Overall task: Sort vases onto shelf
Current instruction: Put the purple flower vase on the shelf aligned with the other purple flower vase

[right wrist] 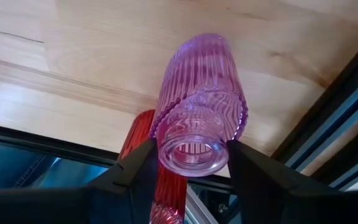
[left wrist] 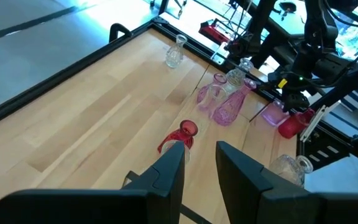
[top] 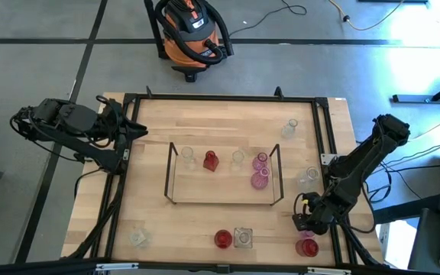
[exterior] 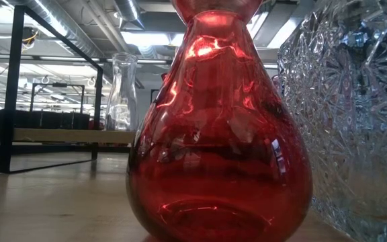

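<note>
Five vases stand on the shelf [top: 170, 164] in the middle of the table [top: 151, 221]. Right gripper [top: 305, 222] squeezes a pink ribbed vase [right wrist: 199, 106] near the table's front right corner. Left gripper [top: 137, 130] waits at the back left, fingers apart, holding nothing.

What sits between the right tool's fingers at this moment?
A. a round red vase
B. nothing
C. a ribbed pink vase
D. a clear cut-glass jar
C: the right wrist view shows the right tool with its fingers on both sides of the ribbed pink vase, at the table's near right corner.
</note>
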`<action>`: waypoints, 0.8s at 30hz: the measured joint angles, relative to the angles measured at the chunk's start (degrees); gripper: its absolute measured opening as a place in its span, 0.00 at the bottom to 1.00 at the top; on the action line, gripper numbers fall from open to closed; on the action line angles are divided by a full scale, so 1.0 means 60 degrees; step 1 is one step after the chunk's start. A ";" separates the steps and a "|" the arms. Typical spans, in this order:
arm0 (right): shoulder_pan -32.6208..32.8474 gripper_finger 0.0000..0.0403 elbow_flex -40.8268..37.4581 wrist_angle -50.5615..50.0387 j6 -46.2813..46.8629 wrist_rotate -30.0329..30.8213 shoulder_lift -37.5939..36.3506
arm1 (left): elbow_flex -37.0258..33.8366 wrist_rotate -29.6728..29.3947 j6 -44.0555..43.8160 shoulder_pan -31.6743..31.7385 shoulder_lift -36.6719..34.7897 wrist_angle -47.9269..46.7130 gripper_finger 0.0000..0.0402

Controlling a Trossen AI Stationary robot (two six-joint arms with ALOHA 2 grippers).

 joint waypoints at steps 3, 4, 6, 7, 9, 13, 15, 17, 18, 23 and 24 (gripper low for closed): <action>0.0000 0.46 -0.0004 -0.0004 -0.0055 0.0056 0.0004 | 0.0000 -0.0020 -0.0004 -0.0003 0.0000 0.0000 0.21; 0.0000 0.46 -0.0004 -0.0004 -0.0076 0.0129 0.0004 | 0.0000 -0.0038 -0.0007 0.0000 0.0000 0.0000 0.21; 0.0004 0.44 -0.0011 -0.0004 -0.0113 0.0225 0.0004 | 0.0000 -0.0044 -0.0009 0.0000 0.0000 0.0000 0.21; 0.0004 0.42 -0.0011 -0.0004 -0.0132 0.0267 0.0007 | 0.0000 -0.0047 -0.0011 0.0000 0.0000 0.0000 0.21; 0.0004 0.37 -0.0011 -0.0013 -0.0152 0.0281 0.0004 | 0.0000 -0.0047 -0.0012 0.0000 0.0000 0.0000 0.21; 0.0004 0.26 -0.0015 -0.0044 -0.0307 0.0419 0.0003 | 0.0000 -0.0091 -0.0022 0.0000 0.0000 0.0000 0.21; 0.0004 0.23 -0.0015 -0.0036 -0.0360 0.0582 -0.0013 | 0.0000 -0.0125 -0.0025 0.0000 0.0000 0.0000 0.21; 0.0004 0.23 -0.0015 -0.0036 -0.0394 0.0736 -0.0025 | 0.0000 -0.0130 -0.0032 0.0000 0.0000 0.0000 0.21; 0.0004 0.23 -0.0019 -0.0036 -0.0409 0.0783 -0.0055 | 0.0000 -0.0131 -0.0033 0.0000 0.0000 0.0001 0.21; -0.0004 0.24 0.0151 -0.0613 -0.0786 0.0964 -0.0321 | 0.0000 -0.0127 -0.0066 0.0000 0.0000 0.0004 0.21; -0.0004 0.23 0.0273 -0.0976 -0.0921 0.1011 -0.0370 | -0.0003 -0.0127 -0.0066 0.0000 0.0000 0.0007 0.21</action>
